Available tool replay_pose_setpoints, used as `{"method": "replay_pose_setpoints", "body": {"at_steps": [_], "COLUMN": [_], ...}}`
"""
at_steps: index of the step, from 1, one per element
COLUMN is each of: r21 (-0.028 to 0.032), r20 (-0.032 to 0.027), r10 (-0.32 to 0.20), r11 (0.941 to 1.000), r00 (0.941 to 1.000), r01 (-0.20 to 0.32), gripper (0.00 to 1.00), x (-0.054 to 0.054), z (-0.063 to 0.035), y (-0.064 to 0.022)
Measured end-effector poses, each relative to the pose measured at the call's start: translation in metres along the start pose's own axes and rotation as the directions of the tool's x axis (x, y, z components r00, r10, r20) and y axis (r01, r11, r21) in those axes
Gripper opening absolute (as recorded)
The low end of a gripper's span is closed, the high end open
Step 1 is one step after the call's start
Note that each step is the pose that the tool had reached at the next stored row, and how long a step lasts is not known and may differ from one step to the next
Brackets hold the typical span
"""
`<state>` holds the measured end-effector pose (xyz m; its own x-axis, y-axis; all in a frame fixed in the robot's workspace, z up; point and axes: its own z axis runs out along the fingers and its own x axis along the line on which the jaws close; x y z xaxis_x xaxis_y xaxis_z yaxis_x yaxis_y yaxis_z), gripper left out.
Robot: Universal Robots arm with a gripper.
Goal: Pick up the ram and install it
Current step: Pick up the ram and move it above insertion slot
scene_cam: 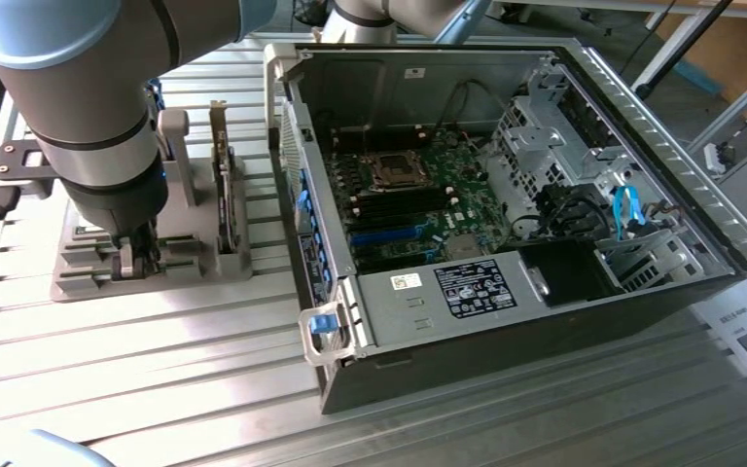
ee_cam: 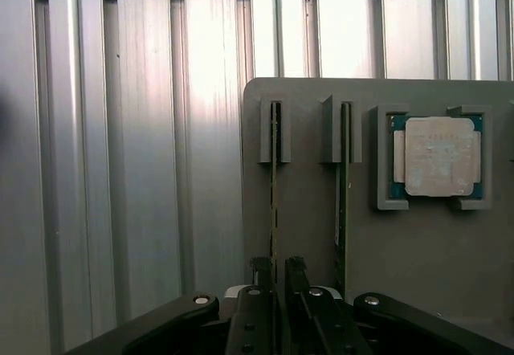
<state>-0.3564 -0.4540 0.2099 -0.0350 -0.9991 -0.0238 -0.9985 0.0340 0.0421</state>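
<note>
Ribbed aluminium table (scene_cam: 153,370) fills the ground of the exterior view, with other furniture at the upper right edge.

Item 1: grey holder (scene_cam: 82,280), flat on the table at the exterior view's left. It carries upright posts and a dark expansion card (scene_cam: 227,190) standing on edge.

Item 2: robot arm (scene_cam: 88,107), coming down from the upper left of the exterior view onto the holder.

Item 3: gripper (ee_cam: 278,268), low over the holder. Its fingers (ee_cam: 260,268) are drawn in, one on each side of the ram, but not closed against it.

Item 4: ram (ee_cam: 275,186), a thin board seen edge-on in the wrist view, standing upright in its slot in the holder, its near end between the fingers.

Item 5: second stick (ee_cam: 344,202), alike, upright in the neighbouring slot, parallel to the ram and apart from the gripper.

Item 6: square silver processor (ee_cam: 438,156), lying flat in a framed pocket of the holder beyond the second stick.

Item 7: open computer case (scene_cam: 659,297), centre and right of the exterior view, on its side, just beside the holder. Its motherboard (scene_cam: 445,209) lies exposed, with a processor socket (scene_cam: 393,172) near the middle.
</note>
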Motion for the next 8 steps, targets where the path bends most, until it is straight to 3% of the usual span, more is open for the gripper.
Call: {"method": "replay_pose_setpoints", "body": {"at_steps": [8], "r21": [0.0], "r20": [0.0], "r10": [-0.001], "r11": [1.0], "r00": [1.0], "r01": [0.001], "gripper": [0.22], "x": [-0.0001], "z": [0.0], "y": [-0.0009]}}
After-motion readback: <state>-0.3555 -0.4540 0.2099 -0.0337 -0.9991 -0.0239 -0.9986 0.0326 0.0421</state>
